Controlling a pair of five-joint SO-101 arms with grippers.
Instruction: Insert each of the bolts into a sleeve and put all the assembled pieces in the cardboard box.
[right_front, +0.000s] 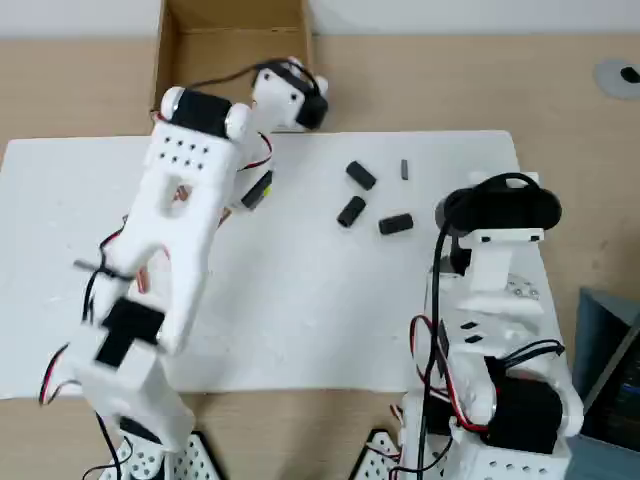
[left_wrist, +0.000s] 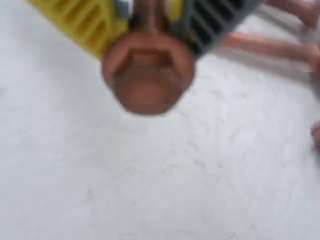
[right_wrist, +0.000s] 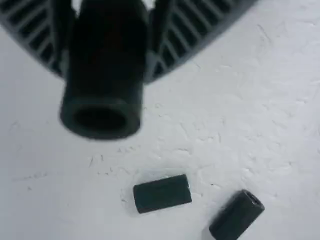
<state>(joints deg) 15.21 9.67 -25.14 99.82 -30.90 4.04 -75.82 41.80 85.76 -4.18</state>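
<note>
This looks like a robotics lab bench. A white printed left arm (right_front: 180, 240) and right arm (right_front: 495, 290), with bare red and black wiring (right_front: 436, 260), stand at the edge of a wooden table (right_front: 570, 90) over a white mat (right_front: 300, 310). Loose black sleeves (right_front: 361, 175) lie just beyond the right arm's jaws. An open cardboard box (right_front: 168, 60) sits beyond the left arm's jaws. A cable grommet (right_front: 617, 77) is set into the table, well off to the side of the right jaws.

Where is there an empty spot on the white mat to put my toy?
The biggest bare patch of white mat lies between the left arm and right arm, toward their bases from the loose sleeves. A smaller one borders the mat's left edge. Crowded: around the sleeves and loose bolt.
</note>
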